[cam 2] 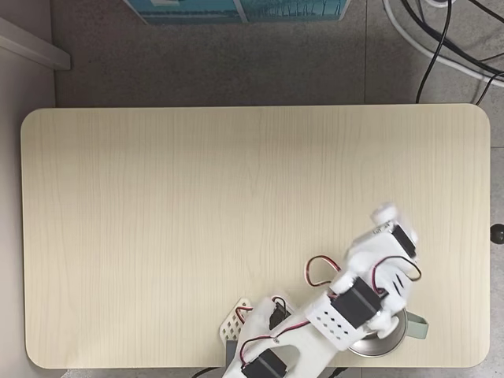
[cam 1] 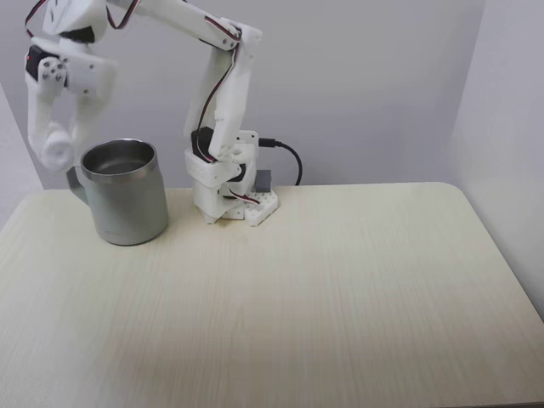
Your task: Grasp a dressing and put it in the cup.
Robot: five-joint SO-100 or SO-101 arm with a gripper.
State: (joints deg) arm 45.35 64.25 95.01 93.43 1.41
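Spanning both fixed views, the pale wooden table (cam 1: pixel 340 289) carries the white arm (cam 1: pixel 223 102), bent over toward the cup (cam 1: pixel 127 204) near the table's edge; its gripper (cam 1: pixel 58 146) hangs beside the steel rim, fingers pinched onto the dressing (cam 1: pixel 59 151)

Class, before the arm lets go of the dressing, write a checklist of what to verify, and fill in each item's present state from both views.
1. Dressing held in the tool: ok.
2. Cup upright on the table: ok.
3. Cup mouth unobstructed: ok; the steel interior looks empty.
4. Dressing above the opening: not ok; the front fixed view shows it left of the rim, beside the cup.
5. Dressing above rim height: ok; higher than it.
6. Clearance between tool and handle: cannot tell.
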